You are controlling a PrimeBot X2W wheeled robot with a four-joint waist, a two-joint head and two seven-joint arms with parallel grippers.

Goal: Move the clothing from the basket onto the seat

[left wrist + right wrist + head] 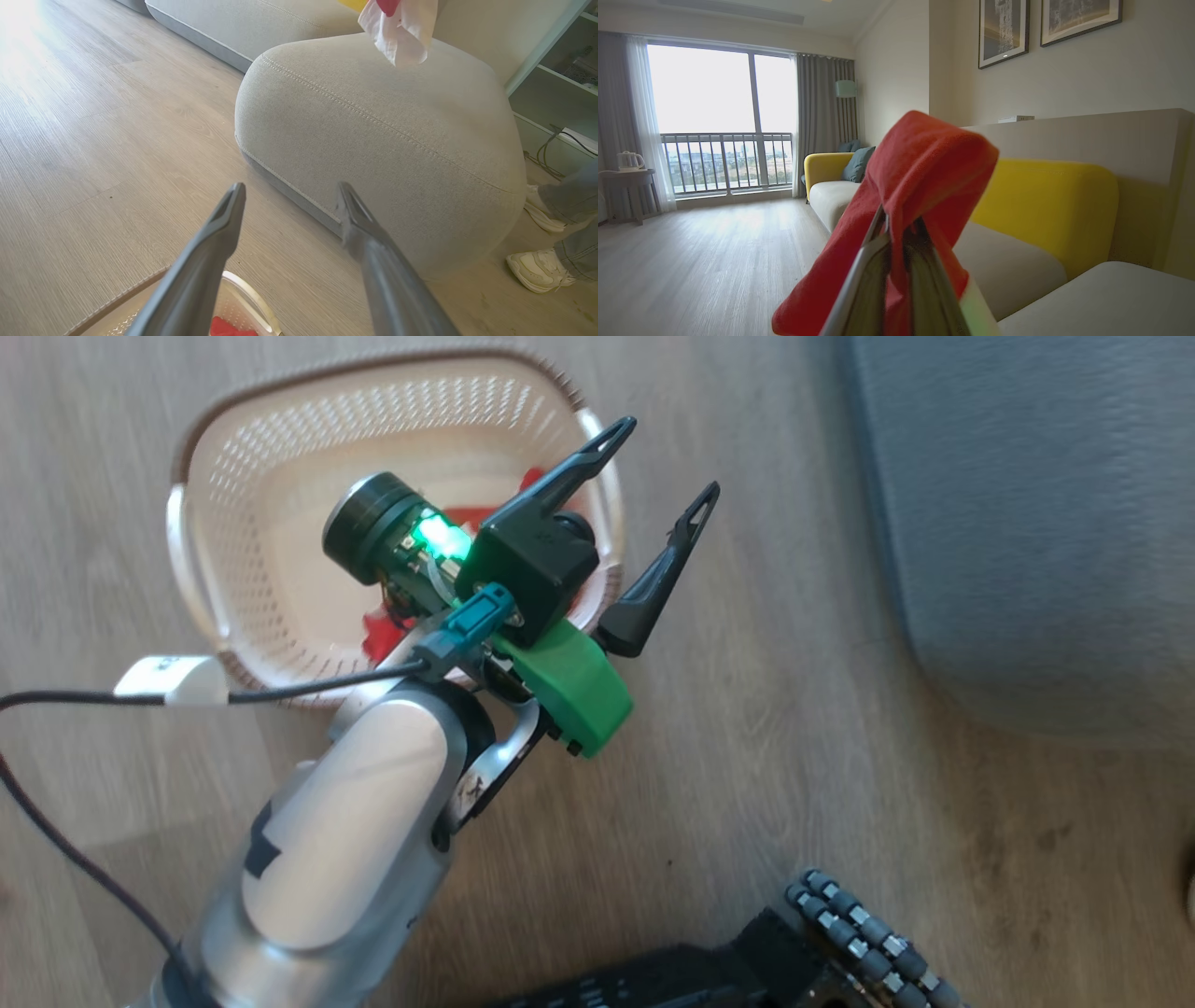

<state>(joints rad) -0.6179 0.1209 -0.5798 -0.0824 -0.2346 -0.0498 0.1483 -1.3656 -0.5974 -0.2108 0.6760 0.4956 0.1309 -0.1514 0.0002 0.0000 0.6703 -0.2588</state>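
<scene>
Underfoot: a pale wood-look plank floor [794, 775], washed out by glare toward the window.
Room: a lounge with a tall window [721, 93] and balcony railing, grey curtains [822, 121], two framed pictures [1004, 30] on a cream wall, and a kettle [629, 161] on a small side table.
Sofa: yellow backrests [1045, 205] above light seat cushions, with a teal cushion [859, 163] at the far end.
Seat [373, 140]: a large grey upholstered cushion with a rounded edge and a line of light stitching. It stands on the floor near the basket, apart from it.
Basket [280, 457]: cream and perforated with a brown rim, on the floor under the left arm.
Clothing [378, 639]: red pieces lie in the basket's bottom, partly hidden by the wrist.
Left gripper [670, 454]: jaws spread wide with nothing between them, at the basket's rim on the side toward the seat.
Right gripper [901, 228]: clamped on a red garment [924, 158] that drapes over the fingertips, raised with the sofa behind it.
Left wrist view: a white-and-red cloth [402, 32] hangs from the top edge over the seat. Whether it touches the cushion cannot be told.
Person: two feet in white shoes [537, 268] beside the seat, near a pale shelf unit [542, 50].
Robot base [840, 943]: dark, with a roller wheel, at the lower edge of the head view.
</scene>
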